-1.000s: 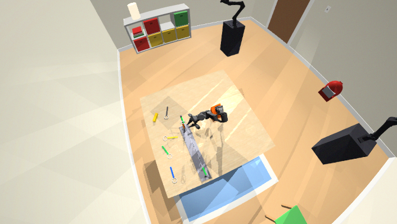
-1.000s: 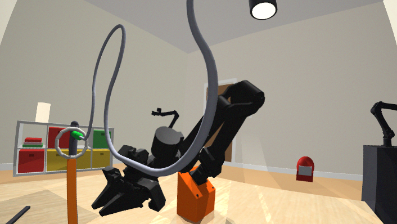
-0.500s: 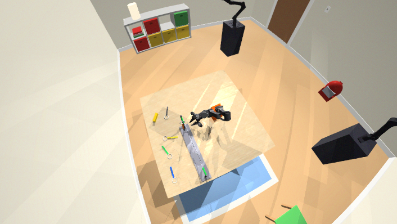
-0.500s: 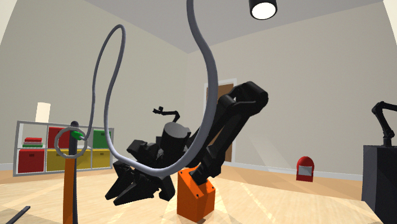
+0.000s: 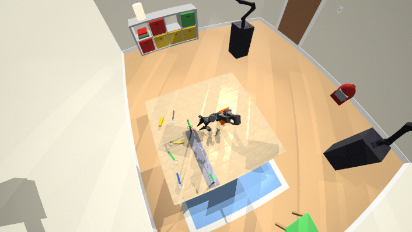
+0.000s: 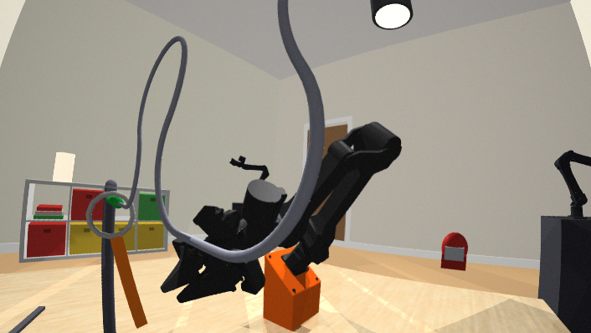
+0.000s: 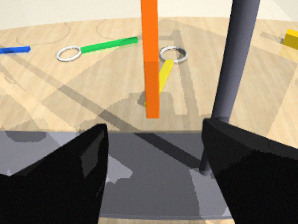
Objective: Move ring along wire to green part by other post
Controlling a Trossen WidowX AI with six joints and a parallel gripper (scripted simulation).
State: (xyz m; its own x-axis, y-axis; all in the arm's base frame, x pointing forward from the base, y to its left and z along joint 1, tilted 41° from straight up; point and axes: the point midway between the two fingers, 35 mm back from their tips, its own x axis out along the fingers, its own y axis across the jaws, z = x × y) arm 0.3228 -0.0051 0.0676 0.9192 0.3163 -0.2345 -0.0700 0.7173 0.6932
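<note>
From top view: pale walls, orange-tan wood floor (image 5: 280,96). Cubby shelf (image 5: 164,14) (image 6: 95,220) at eleven o'clock, red, yellow, green bins, white cylinder (image 5: 139,11) (image 6: 64,166) on top. Brown door (image 5: 300,18) (image 6: 341,209) at one. Blue rug (image 5: 257,178), white border, at six. My exterior view: round lit lamp (image 6: 392,16), twelve to one o'clock. Sunlight streaks on the pale tabletop (image 5: 187,100) (image 6: 377,309) (image 7: 110,110).

Woodgrain, dull metal looks and flat black plastic looks
At lower left of the exterior view, the ring (image 5: 189,126) (image 6: 90,226) looks like smooth, matt metal, its handle (image 5: 193,129) (image 6: 129,280) (image 7: 151,65) like flat, plain plastic. The wire (image 6: 316,125), curving through the centre, seems smooth metal with a soft sheen; the post (image 6: 108,272) (image 7: 235,65), lower left, looks satin-smooth. The gripper (image 5: 201,125) (image 6: 173,293) (image 7: 154,131) resembles matt black plastic. Below, the tabletop (image 5: 181,102) (image 6: 377,301) (image 7: 270,100) shows pale, fine-grained wood.
</note>
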